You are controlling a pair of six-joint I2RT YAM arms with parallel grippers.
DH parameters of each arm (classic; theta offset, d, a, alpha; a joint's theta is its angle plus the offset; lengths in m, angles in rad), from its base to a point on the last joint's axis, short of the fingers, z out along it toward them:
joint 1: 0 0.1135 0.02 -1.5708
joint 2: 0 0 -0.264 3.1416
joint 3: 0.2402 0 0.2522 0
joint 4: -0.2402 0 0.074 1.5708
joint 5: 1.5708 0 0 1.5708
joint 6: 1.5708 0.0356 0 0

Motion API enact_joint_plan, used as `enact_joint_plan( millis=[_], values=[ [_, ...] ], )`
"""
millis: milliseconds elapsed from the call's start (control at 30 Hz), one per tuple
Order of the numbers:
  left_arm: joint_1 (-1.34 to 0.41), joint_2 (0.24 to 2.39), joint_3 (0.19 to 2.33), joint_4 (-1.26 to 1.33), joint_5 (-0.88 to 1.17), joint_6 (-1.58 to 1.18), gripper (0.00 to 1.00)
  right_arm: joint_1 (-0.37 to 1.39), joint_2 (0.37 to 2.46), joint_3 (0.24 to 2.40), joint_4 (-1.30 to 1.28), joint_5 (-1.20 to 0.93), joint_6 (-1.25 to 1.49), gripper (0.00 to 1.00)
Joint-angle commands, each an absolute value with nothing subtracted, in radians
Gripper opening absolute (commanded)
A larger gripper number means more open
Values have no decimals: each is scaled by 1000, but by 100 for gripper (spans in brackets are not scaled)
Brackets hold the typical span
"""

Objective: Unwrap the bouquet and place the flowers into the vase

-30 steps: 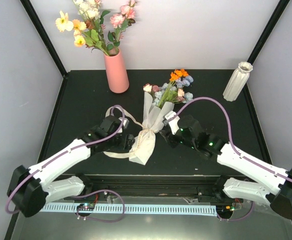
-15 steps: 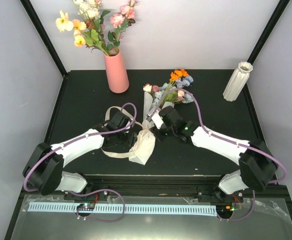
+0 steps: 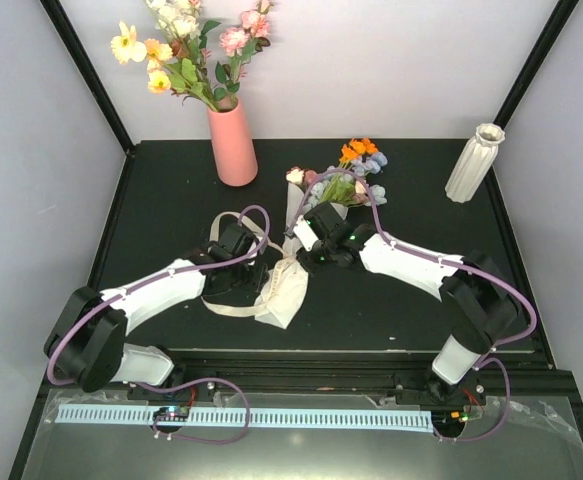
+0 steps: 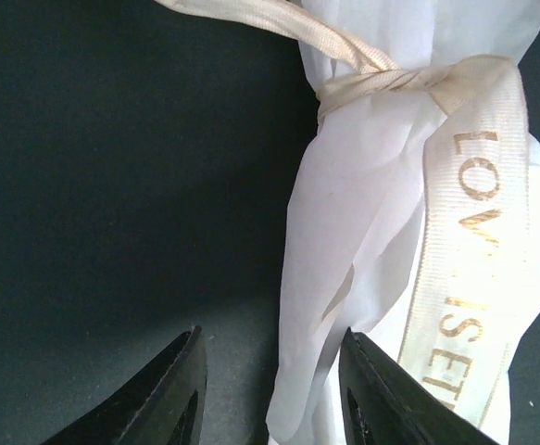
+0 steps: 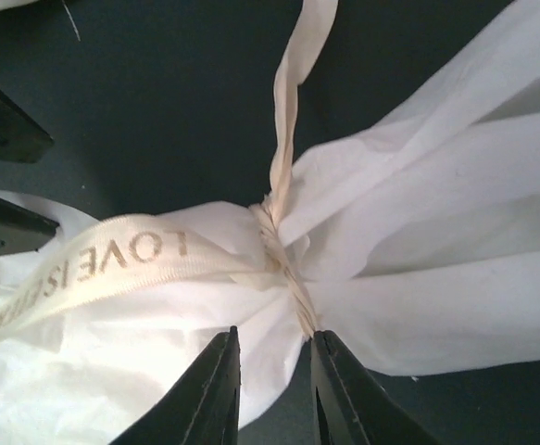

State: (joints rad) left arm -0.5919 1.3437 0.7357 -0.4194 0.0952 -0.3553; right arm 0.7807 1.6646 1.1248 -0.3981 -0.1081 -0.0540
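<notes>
Both arms have closed in on the bouquet (image 3: 283,290) from either side. The right arm has shifted slightly leftward, so its claw (image 5: 272,336) now sits at the tied waist, where a second ago it hung just to the right. Both claws have been narrowing. The left claw (image 4: 270,338) is still partly open, its jaws apart with the loose tail of the white paper lying between them. The right claw is down to a slim gap at the knot of the ribbon (image 5: 112,260); I cannot tell whether it bites yet. In my judgement the untying is about to start and nothing is loosened. The bouquet lies mid-desk, its flowers (image 3: 356,165) pointing to the back and its paper tail near the front edge. The white vase (image 3: 473,162) stands well apart in the far right corner, close to the desk's (image 3: 171,190) edge and the wall, with bare dark surface between. The pink vase (image 3: 234,145) crowds the back left.
</notes>
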Motion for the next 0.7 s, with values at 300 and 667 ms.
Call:
enact_joint_plan(
  millis=[300,667],
  values=[
    [-575,1465,733,-343,133,-347,12,746,1790,1187,-468,-155,-48,18],
    [-575,1482,737,-348,131,-337,12,746,1834,1243,-491,-138,-53,23]
  ],
)
